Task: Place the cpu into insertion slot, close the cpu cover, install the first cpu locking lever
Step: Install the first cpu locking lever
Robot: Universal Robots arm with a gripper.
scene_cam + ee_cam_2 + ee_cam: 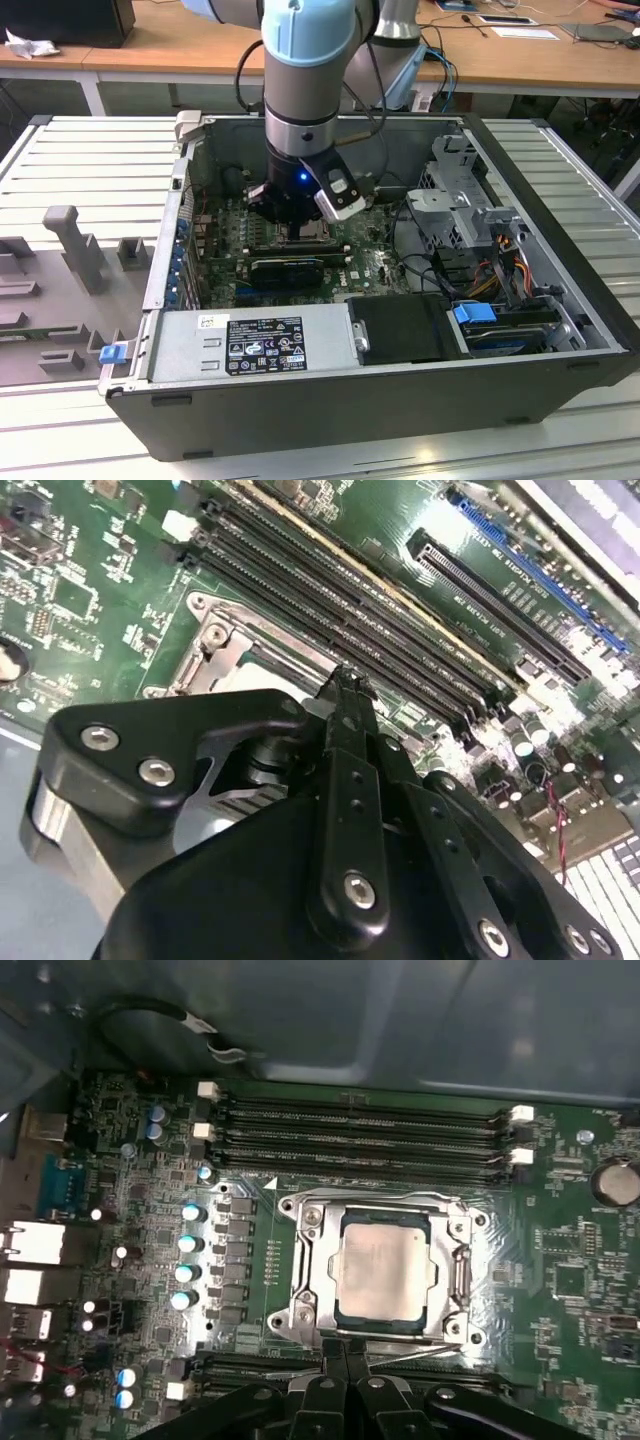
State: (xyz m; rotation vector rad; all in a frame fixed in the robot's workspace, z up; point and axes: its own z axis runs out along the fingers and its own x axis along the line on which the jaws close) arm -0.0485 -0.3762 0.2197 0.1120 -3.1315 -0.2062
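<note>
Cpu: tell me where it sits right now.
In the first wrist view the cpu lies in the insertion slot, framed by the cpu cover, beside the memory slots.

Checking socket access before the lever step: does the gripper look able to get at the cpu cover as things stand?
Probably yes. The gripper sits right at the edge of the cpu cover, which lies flat over the cpu, with nothing standing between them.

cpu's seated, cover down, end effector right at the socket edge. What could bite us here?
1. The end effector sits at the rim of the cpu cover; a sideways slip might scrape the cpu.
2. The memory slots lie beside the insertion slot, so a wide swing may hit them.
</note>
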